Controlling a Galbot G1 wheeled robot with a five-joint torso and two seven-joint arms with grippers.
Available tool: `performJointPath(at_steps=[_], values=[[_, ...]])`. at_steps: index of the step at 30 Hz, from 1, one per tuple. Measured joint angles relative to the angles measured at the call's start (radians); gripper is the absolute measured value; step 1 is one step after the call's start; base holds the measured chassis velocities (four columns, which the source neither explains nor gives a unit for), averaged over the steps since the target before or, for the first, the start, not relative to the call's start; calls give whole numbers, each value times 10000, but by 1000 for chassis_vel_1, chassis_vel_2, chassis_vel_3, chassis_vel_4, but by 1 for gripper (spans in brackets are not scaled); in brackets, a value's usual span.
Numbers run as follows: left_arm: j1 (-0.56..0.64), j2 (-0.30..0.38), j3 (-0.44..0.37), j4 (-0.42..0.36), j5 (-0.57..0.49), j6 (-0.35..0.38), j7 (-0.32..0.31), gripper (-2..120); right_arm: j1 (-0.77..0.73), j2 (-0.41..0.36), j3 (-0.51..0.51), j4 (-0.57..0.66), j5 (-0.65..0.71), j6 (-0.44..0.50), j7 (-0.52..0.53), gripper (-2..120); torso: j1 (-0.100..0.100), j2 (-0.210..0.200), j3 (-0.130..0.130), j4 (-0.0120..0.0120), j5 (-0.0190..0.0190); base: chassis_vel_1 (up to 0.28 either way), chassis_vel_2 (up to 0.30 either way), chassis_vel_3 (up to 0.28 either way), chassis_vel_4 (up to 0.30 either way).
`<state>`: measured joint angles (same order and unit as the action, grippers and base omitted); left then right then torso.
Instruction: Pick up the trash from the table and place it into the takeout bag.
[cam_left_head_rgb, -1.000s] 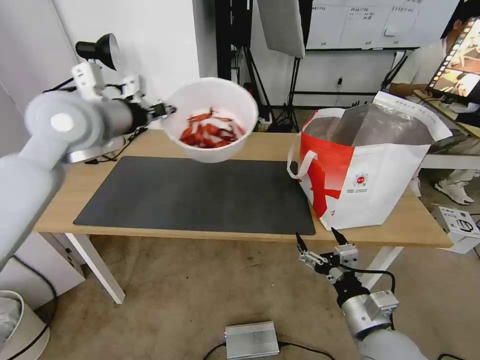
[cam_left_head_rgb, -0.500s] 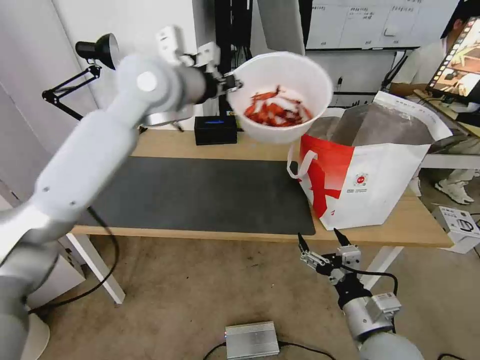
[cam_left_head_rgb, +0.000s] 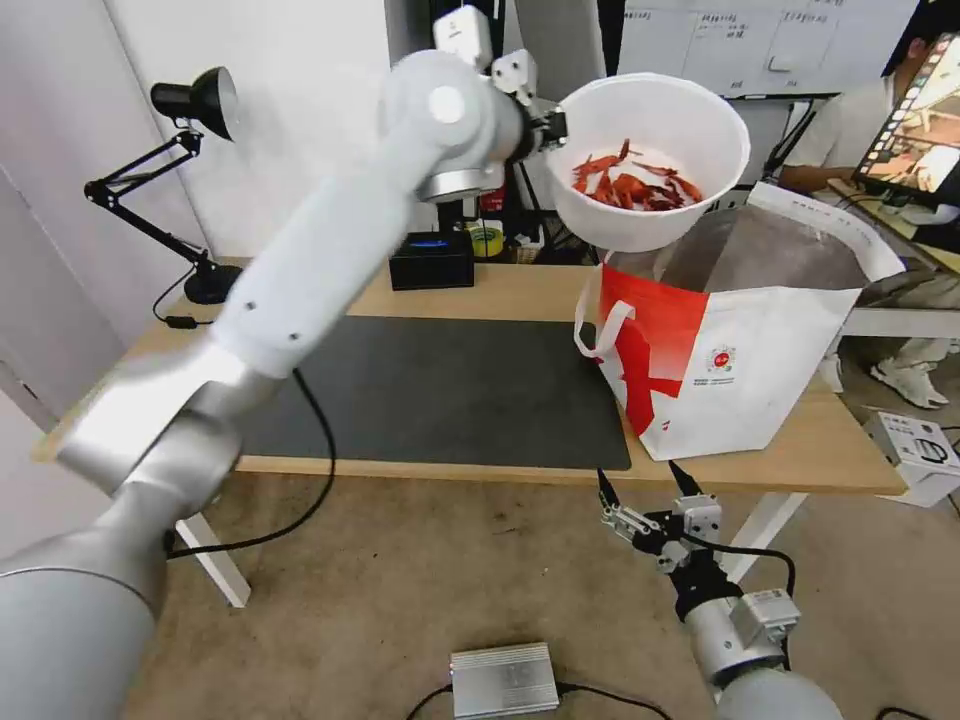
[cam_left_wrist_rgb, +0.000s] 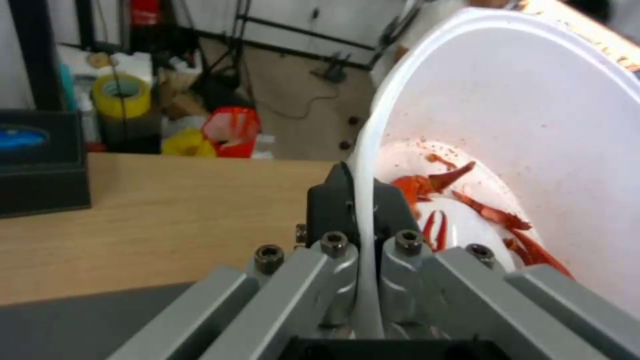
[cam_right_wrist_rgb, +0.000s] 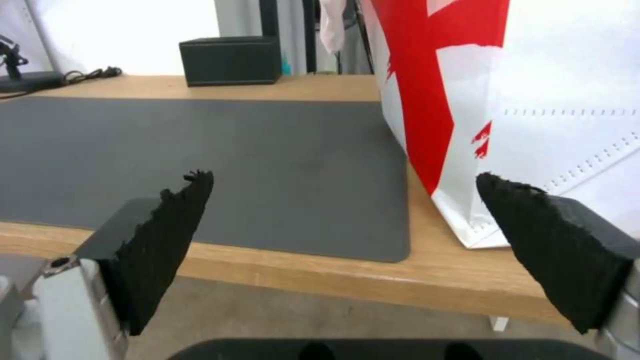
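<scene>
The trash here is a white round bowl of red crayfish shells, held in the air just above the left rim of the takeout bag. My left gripper is shut on the bowl's near rim; the left wrist view shows that rim pinched between the fingers. The red-and-white bag stands open on the table at the right, foil lining showing. My right gripper is held open just in front of the table's front edge, with the bag close ahead of it.
A dark grey mat covers the middle of the table. A black box with a blue top stands at the back edge and a black desk lamp at the back left. A metal box lies on the floor.
My left arm has swung the bowl to the right and upward, from above the mat's back edge to just over the bag's left rim. The right arm has stayed put.
</scene>
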<state>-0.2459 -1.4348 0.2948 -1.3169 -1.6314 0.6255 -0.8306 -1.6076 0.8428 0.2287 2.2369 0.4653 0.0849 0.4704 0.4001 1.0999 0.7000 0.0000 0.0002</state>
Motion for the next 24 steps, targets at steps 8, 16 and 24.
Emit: performJointPath(at_steps=[8,16,24], values=[[-32,-893,725,587,1279,-51,-169,0,-142,11,60,10,-15,78,-11,100,0,1,0,-1,0,0,0,0,0],[85,-1247,1180,700,2002,-217,-238,0,-220,-49,133,18,-12,201,-43,100,0,1,-1,-1,-2,0,0,0,0],[161,-1289,1682,368,2142,-256,-240,0,-219,-72,152,6,20,279,-51,100,0,1,-1,0,-2,0,0,0,0]])
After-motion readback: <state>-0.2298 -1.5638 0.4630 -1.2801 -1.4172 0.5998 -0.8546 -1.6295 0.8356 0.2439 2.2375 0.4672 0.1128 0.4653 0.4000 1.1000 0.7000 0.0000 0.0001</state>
